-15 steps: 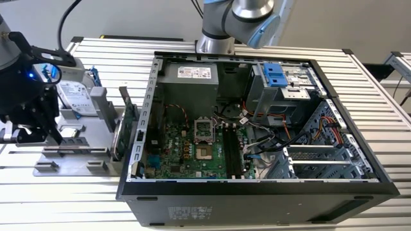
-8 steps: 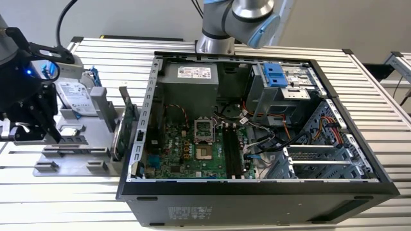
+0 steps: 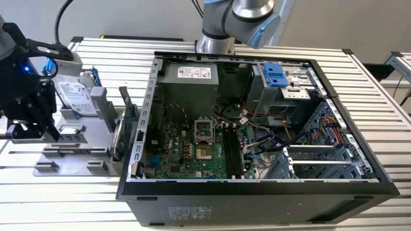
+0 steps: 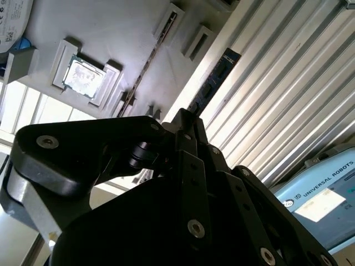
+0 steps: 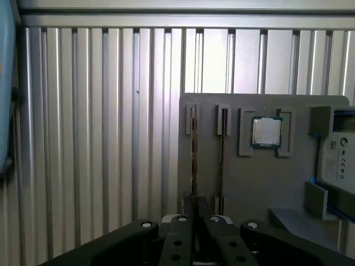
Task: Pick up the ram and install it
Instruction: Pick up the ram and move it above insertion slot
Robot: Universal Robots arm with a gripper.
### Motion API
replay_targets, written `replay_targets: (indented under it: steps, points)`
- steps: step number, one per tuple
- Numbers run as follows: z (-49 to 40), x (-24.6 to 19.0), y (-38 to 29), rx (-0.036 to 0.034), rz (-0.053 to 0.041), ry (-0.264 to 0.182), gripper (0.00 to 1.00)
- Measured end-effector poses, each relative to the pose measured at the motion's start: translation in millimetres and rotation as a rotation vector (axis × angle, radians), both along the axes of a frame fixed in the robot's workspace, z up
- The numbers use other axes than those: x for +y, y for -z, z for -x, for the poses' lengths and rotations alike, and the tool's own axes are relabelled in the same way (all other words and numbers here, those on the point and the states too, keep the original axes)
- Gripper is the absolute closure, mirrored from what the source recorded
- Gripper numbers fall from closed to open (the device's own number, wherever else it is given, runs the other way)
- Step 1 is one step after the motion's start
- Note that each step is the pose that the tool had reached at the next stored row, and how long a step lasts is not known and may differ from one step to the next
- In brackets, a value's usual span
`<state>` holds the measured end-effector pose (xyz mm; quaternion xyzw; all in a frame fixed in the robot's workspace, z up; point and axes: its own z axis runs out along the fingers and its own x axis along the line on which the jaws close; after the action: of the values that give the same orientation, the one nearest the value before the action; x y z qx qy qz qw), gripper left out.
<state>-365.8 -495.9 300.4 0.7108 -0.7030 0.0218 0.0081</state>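
Note:
The ram is a thin dark blue stick that juts out from between my fingertips, over the edge of the grey holder tray. My black gripper is shut on its near end. In the first wrist view the ram shows edge-on as a thin line running from my gripper along the tray's outer slot. In the exterior view my gripper hangs at the far left, low over the tray. The open computer case holds the motherboard with its long black memory slots.
On the tray stand a silver hard drive, an upright green expansion card and a square processor chip. A second slot runs beside the ram. A light blue handheld unit lies on the ribbed table. The arm's base stands behind the case.

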Motion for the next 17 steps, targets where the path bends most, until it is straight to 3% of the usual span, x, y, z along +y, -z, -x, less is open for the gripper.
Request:
replay_targets:
  steps: [17]
  points:
    - [0.0,0.0,-10.5,-0.0001,0.0,0.0,1.0]
